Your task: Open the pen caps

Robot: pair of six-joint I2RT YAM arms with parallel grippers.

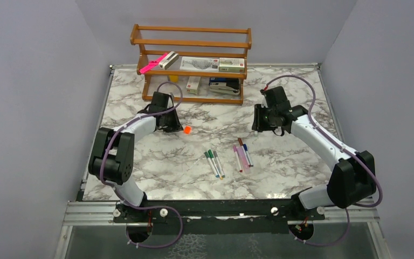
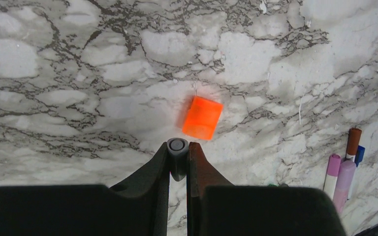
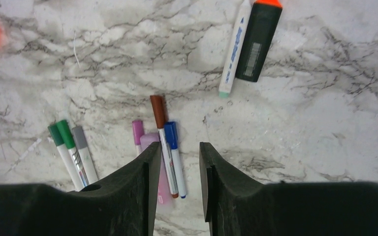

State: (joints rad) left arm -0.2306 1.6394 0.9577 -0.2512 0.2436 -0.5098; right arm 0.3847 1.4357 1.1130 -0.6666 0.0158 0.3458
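L gripper [image 2: 179, 150] is starting to open around a small grey stub [image 2: 177, 146]. Its round end is facing the wrist cam, prob. a pen seen end-on, but can't tell for sure. Just beyond its tips the orange cap [image 2: 203, 118] is lying loose on the marble table [image 1: 140, 178], off any pen. R gripper [image 3: 179, 147] is hovering w/ jaws parted, nothing between them, looking down at the middle bunch: dark red cap [image 3: 157, 110], blue cap [image 3: 171, 133] and lilac cap [image 3: 138, 132], all sitting on their markers, packed side by side. Further left in that view are two green caps [image 3: 65, 132] and a grey cap [image 3: 79, 137], also on. Up top, the black highlighter [image 3: 256, 42] is lying w/ orange at its far end, right beside a white marker [image 3: 234, 49]. So by the look of it most caps are waiting to come off. Handling: light, stiff, smooth plastic, so slippery and apt to roll or skid if nudged. Best bet imo: one gripper pinching the barrel mid-length, the other taking the cap across its sides, then pulling straight along the pen's axis. Caps are prob. snap-fit, so likely popping free w/ a jerk and maybe flying off.
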